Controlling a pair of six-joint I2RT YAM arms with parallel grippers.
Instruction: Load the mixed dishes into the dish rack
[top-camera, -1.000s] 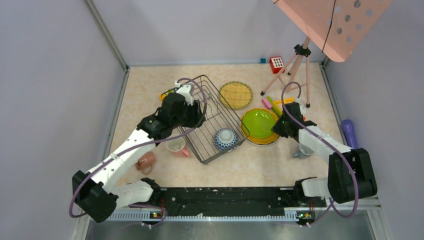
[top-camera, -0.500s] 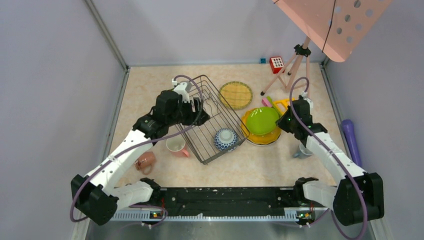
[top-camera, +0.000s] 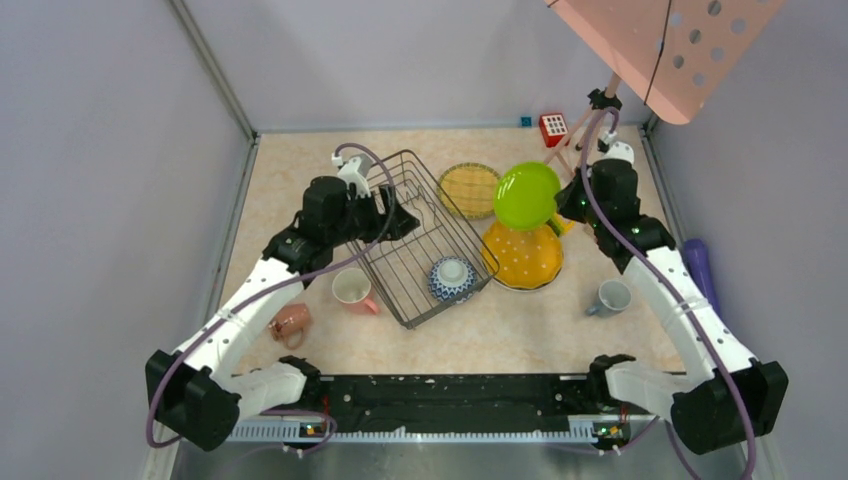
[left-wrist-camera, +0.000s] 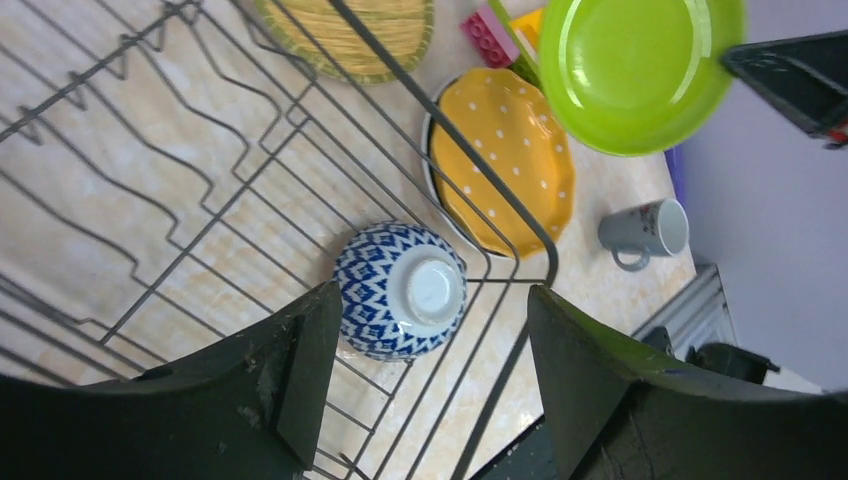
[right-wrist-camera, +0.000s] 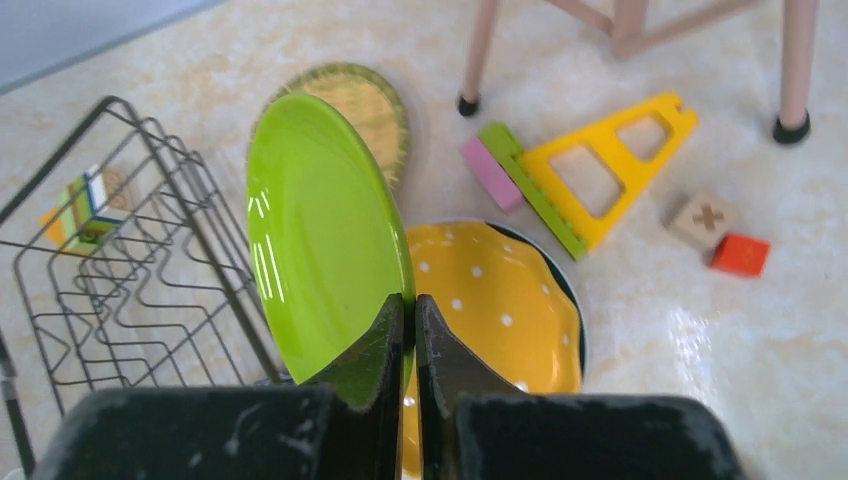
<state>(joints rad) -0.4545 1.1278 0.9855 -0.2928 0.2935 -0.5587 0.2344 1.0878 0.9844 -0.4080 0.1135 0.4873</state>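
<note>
The dark wire dish rack (top-camera: 415, 205) sits mid-table, with the blue-white patterned bowl (top-camera: 452, 276) upside down in its near end. My left gripper (top-camera: 398, 215) hovers over the rack, open and empty; in the left wrist view (left-wrist-camera: 432, 300) the bowl (left-wrist-camera: 400, 290) lies below its fingers. My right gripper (top-camera: 562, 205) is shut on the rim of the lime green plate (top-camera: 527, 194) and holds it tilted in the air right of the rack, also seen in the right wrist view (right-wrist-camera: 412, 310). The yellow-orange dotted plate (top-camera: 525, 256) lies on a dark-rimmed plate. Two pink mugs (top-camera: 352, 290) (top-camera: 290, 322) lie left of the rack. The grey-blue mug (top-camera: 610, 297) stands at the right.
A round woven mat (top-camera: 471, 188) lies behind the rack. Tripod legs (top-camera: 590, 130) stand at the back right under a pink perforated board (top-camera: 660, 45). Toy blocks (right-wrist-camera: 590, 180) lie by the tripod. A purple object (top-camera: 697, 265) lies by the right wall.
My right gripper has lifted the lime green plate off the dotted plate and carried it up and back. My left gripper has shifted slightly back over the rack.
</note>
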